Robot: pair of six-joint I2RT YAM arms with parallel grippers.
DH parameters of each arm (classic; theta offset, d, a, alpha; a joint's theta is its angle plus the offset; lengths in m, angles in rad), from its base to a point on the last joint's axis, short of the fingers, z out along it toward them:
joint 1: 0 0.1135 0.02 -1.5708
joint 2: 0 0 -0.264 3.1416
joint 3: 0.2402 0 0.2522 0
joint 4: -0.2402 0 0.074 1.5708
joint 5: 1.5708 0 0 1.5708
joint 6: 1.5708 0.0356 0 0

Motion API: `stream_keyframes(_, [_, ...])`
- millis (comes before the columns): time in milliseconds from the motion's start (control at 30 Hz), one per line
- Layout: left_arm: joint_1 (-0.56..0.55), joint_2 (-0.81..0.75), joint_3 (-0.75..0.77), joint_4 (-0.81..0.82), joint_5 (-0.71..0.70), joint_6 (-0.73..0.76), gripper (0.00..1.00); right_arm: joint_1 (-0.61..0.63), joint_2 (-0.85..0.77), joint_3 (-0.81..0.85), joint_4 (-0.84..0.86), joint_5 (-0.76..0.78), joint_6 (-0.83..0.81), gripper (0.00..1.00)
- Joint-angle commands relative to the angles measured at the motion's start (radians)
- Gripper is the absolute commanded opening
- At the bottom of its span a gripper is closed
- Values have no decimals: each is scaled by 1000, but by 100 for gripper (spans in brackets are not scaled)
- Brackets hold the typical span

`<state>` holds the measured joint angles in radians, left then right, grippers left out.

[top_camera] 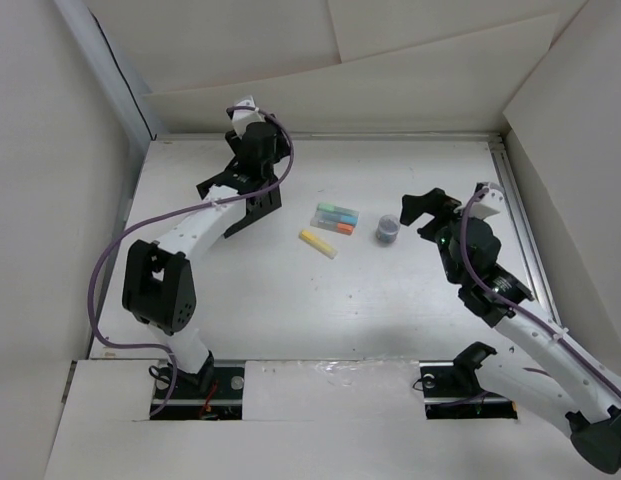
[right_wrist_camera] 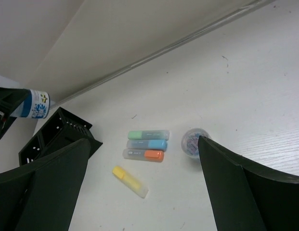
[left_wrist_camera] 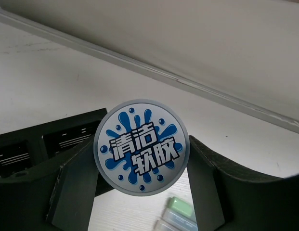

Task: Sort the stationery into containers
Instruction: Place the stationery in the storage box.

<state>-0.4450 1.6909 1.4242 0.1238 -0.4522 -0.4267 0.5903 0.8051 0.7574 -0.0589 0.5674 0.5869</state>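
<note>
Step in hand (judged): drop the round tin into the black organiser. The left gripper is about half open and clamped across the tin, with the organiser at its 8 o'clock. Best to centre over one compartment and lower before letting go. The right gripper is wide open and empty. The markers lie at the organiser's 3 o'clock.

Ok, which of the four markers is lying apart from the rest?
The yellow marker: it lies alone and slanted, nearer the arms, while the other three markers sit side by side in a row.
</note>
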Motion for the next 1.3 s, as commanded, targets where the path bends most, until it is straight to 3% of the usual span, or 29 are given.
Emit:
stream_keyframes(0, [-14, -53, -22, 37, -97, -46, 36, -3, 3, 13, 53, -23, -19, 100])
stream_keyframes(300, [63, -33, -54, -1, -137, -75, 36, 6, 45, 22, 53, -50, -29, 100])
stream_keyframes(1000, [63, 92, -5, -61, -157, -46, 36, 6, 63, 31, 62, -60, -38, 100])
stream_keyframes(1167, [63, 102, -5, -70, -146, -46, 53, 6, 72, 31, 62, -60, -38, 100])
stream_keyframes(1267, [63, 102, -17, -70, -146, -46, 68, 6, 82, 31, 62, -60, -38, 100])
